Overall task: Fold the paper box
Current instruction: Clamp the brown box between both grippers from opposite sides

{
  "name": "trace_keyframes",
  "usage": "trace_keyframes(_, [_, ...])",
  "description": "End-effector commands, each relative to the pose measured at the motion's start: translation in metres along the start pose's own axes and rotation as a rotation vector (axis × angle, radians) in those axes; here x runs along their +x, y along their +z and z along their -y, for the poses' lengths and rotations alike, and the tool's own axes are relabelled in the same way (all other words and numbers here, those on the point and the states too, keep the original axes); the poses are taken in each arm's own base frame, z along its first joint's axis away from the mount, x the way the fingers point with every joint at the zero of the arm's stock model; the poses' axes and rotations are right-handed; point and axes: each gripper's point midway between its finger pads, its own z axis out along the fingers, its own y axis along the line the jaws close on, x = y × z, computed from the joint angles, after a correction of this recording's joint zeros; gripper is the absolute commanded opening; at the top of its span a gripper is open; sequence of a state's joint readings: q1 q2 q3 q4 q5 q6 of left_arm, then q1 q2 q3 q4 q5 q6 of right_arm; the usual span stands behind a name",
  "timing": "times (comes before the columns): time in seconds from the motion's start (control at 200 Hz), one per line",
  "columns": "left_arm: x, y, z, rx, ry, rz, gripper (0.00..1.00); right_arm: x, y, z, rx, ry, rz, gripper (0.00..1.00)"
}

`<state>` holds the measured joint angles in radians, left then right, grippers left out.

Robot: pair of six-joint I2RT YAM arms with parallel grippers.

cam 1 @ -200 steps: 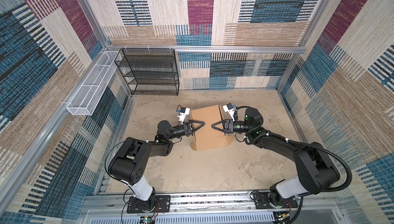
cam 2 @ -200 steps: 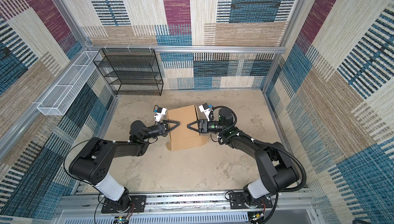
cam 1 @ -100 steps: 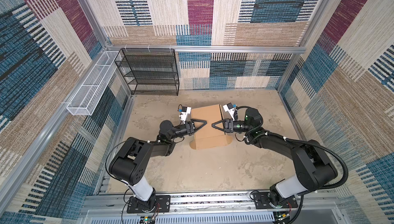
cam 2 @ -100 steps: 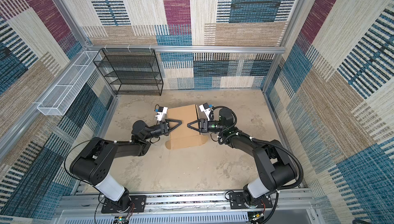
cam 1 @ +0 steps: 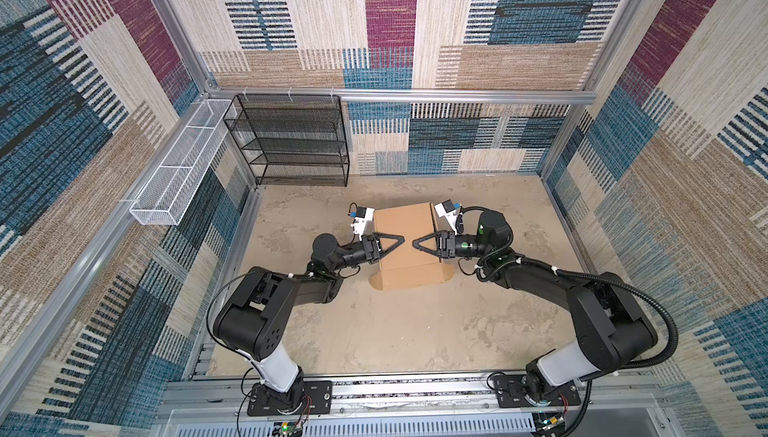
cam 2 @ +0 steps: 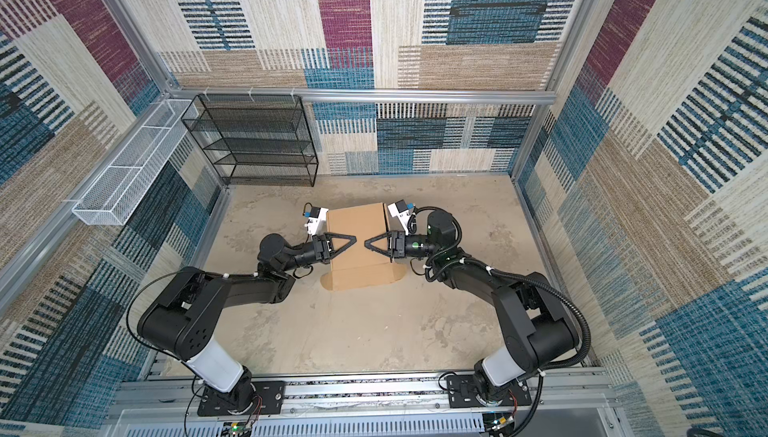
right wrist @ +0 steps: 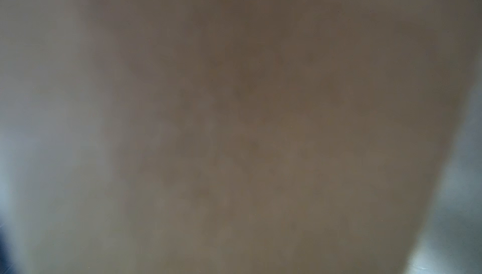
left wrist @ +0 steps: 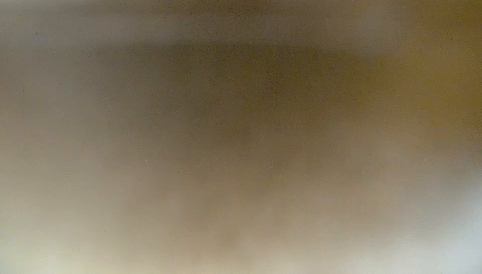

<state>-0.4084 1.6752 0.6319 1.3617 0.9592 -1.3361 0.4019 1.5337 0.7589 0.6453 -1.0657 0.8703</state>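
The paper box (cam 1: 403, 216) (cam 2: 355, 218) is plain brown cardboard, folded into a closed shape on the floor's middle. Its front flap (cam 1: 409, 279) slopes down toward me, with rounded tabs at both corners. My left gripper (cam 1: 400, 239) (cam 2: 353, 238) reaches over the lid from the left, turned on its side. My right gripper (cam 1: 416, 243) (cam 2: 367, 243) reaches over it from the right, and the two tips nearly meet. Only each upper finger shows, so the gaps are hidden. Blurred cardboard (left wrist: 234, 103) (right wrist: 247, 103) fills both wrist views.
A black wire shelf (cam 1: 295, 139) stands at the back left. A white wire basket (cam 1: 178, 164) hangs on the left wall. Patterned walls close in all sides, and the arms' mounting rail (cam 1: 374, 389) runs along the front.
My left gripper has slid a little to the right, further over the box lid. The right gripper and the box have hardly moved.
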Motion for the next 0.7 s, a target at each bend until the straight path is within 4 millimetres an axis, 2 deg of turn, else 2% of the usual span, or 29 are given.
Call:
trace_keyframes(0.0, [0.006,0.003,0.017,0.054,0.047,-0.055,0.48,0.000,0.001,0.002,0.011,-0.003,0.008,0.55])
trace_keyframes(0.331, [0.005,0.003,0.017,0.054,0.042,-0.045,0.44,0.000,0.000,-0.001,0.014,-0.010,0.010,0.59])
trace_keyframes(0.696, [-0.002,-0.006,0.007,0.025,0.017,-0.009,0.40,-0.007,-0.009,-0.007,0.085,-0.077,0.068,0.77])
